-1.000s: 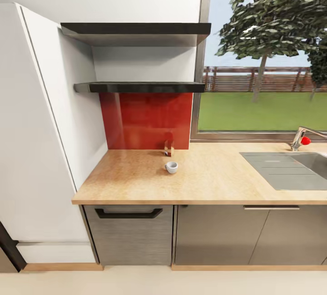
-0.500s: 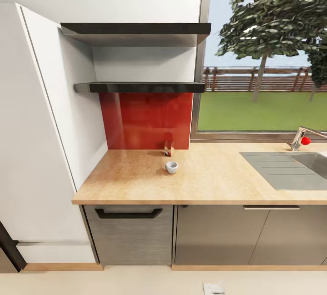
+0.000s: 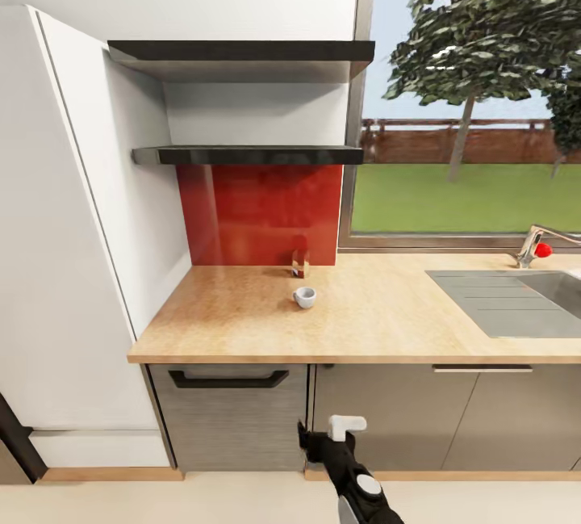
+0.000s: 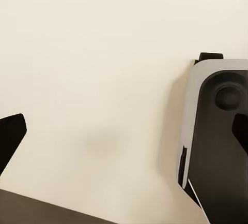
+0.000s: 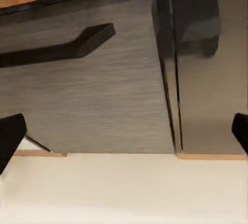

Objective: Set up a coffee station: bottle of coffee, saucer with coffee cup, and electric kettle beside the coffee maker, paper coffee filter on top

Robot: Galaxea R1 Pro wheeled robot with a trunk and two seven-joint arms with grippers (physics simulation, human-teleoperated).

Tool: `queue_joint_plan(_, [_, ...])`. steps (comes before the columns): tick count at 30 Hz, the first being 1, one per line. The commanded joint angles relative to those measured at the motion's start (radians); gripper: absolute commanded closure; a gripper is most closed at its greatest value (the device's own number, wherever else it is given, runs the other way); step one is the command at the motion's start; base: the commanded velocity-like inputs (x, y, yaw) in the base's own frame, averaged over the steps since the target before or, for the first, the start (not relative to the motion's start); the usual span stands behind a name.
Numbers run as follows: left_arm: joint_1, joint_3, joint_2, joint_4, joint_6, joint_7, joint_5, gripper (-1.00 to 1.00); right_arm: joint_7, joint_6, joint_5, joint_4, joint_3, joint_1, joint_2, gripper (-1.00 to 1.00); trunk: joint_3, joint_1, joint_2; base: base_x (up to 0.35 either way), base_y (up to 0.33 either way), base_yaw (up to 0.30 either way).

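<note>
Left wrist camera looks down on a plain cream floor (image 4: 98,79). The left gripper (image 4: 126,133) stands with its two dark fingertips (image 4: 10,136) wide apart at opposite edges of the frame, nothing between them. Beyond the far fingertip lies a grey-and-white rounded robot part (image 4: 217,131) with a dark recessed top and a round knob; its identity cannot be determined. A dark band (image 4: 46,211) crosses the frame edge nearest the gripper body.
</note>
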Motion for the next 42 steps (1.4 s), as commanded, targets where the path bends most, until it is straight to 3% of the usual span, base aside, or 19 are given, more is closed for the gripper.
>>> queue_joint_plan(1, [0.000,0.008,0.000,0.001,-0.004,0.002,-0.008,-1.00,-0.008,0.003,-0.009,-0.014,0.004,0.000,0.001,-1.00,0.000,0.000,-0.001,0.000,0.000,0.000])
queue_joint_plan(6, [0.000,0.011,-0.010,0.001,-0.003,0.003,-0.008,-1.00,-0.009,0.007,-0.009,-0.207,0.006,0.000,0.017,-1.00,0.000,0.000,-0.001,0.000,0.000,0.000])
queue_joint_plan(7, [0.000,0.010,-0.012,0.001,-0.004,0.002,-0.009,-1.00,-0.011,0.007,-0.009,-0.254,0.025,0.000,0.019,-1.00,0.000,0.000,-0.001,0.000,0.000,0.000])
queue_joint_plan(8, [0.000,0.005,-0.013,0.001,-0.004,0.003,-0.015,-1.00,-0.013,0.008,-0.009,-0.320,0.092,0.000,0.019,-1.00,0.000,0.000,-0.001,0.000,0.000,0.000])
queue_joint_plan(10, [0.000,0.006,-0.011,0.001,-0.005,0.002,-0.011,-1.00,-0.013,0.009,-0.009,-0.357,0.132,0.000,0.019,-1.00,0.000,0.000,-0.001,0.000,0.000,0.000])
queue_joint_plan(20, [0.000,0.006,-0.011,0.003,-0.003,0.002,-0.011,-1.00,-0.021,0.009,-0.005,-0.542,0.140,-0.002,0.019,-1.00,0.000,0.000,-0.001,0.000,0.000,0.000])
queue_joint_plan(22, [0.000,0.005,-0.010,0.007,-0.002,0.003,-0.014,-1.00,-0.061,0.009,-0.004,-0.558,0.133,-0.007,0.019,-1.00,0.000,0.000,-0.001,0.000,0.000,0.000])
queue_joint_plan(26, [0.000,0.004,-0.004,0.015,0.005,0.008,-0.017,-1.00,-0.231,0.043,-0.005,-0.566,0.108,-0.072,0.019,-1.00,0.000,0.000,-0.001,0.000,0.000,0.000])
queue_joint_plan(28, [0.003,0.004,-0.002,0.016,0.008,0.009,-0.017,-1.00,-0.278,0.097,-0.005,-0.567,0.103,-0.110,0.018,-1.00,0.000,0.000,-0.001,0.000,0.000,0.000])
queue_joint_plan(30, [0.015,0.005,0.002,0.017,0.011,0.013,-0.017,-1.00,-0.318,0.235,-0.005,-0.566,0.076,-0.195,0.016,-1.00,0.000,0.000,-0.001,0.000,0.000,0.000])
queue_joint_plan(36, [0.025,0.005,0.004,0.017,0.011,0.014,-0.016,-1.00,-0.335,0.434,-0.001,-0.533,-0.060,-0.355,0.013,-1.00,0.000,0.000,-0.001,0.023,0.000,0.000])
queue_joint_plan(42, [0.026,0.005,0.004,0.017,0.012,0.014,-0.014,-1.00,-0.337,0.517,0.001,-0.294,-0.087,-0.527,0.010,-1.00,0.000,0.000,-0.001,0.182,0.000,0.000])
